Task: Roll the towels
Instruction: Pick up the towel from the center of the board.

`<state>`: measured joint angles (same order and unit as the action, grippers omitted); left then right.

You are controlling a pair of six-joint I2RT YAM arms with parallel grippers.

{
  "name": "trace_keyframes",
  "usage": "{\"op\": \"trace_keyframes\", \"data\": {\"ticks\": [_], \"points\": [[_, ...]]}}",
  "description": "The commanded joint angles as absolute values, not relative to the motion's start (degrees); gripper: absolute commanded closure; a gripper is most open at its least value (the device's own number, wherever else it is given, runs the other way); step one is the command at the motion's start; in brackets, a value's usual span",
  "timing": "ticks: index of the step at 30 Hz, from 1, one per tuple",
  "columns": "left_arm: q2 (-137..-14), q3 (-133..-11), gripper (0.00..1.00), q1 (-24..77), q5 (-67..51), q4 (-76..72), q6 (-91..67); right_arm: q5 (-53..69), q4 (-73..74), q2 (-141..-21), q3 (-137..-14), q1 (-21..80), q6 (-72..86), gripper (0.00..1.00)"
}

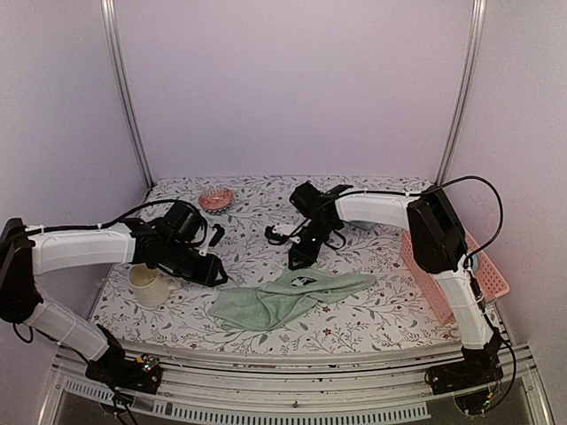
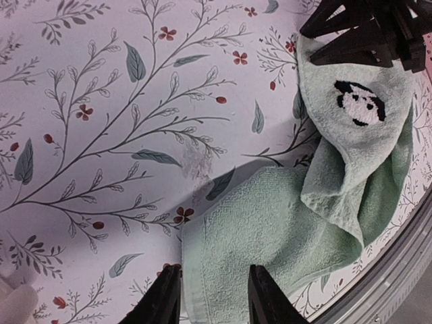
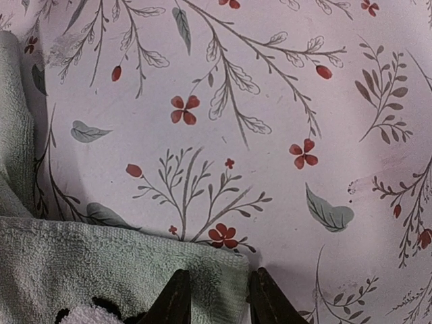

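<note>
Pincer on left arm (image 2: 213, 268) part-open, empty, above green towel (image 2: 270, 223) edge; right pincer (image 3: 219, 272) likewise, above towel corner

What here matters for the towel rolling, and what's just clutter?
For the job: towel, left hand, right hand.
Lying about: cup, bowl, basket.
</note>
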<state>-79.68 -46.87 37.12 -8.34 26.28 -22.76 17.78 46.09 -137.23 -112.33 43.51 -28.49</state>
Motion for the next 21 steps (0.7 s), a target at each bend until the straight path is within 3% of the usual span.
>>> {"op": "trace_keyframes", "data": {"ticks": [1,8,12,21], "points": [[-80.45,-46.32,0.64,37.30,-8.29,25.17,-22.98,15.04,46.91,-139.59,-113.19,44.97,-28.97,0.70],[-80.76,-46.19,0.64,37.35,-7.75,25.00,-22.59,11.60,46.28,-140.63,-113.20,45.84,-29.27,0.78],[-80.91,-46.10,0.64,37.34,-7.82,24.45,-22.59,6.98,46.07,-140.91,-113.01,45.60,-28.42,0.96],[-81.09,-46.91,0.59,37.42,-7.35,25.41,-20.90,4.39,41.60,-121.37,-102.20,36.54,-27.57,0.98]]}}
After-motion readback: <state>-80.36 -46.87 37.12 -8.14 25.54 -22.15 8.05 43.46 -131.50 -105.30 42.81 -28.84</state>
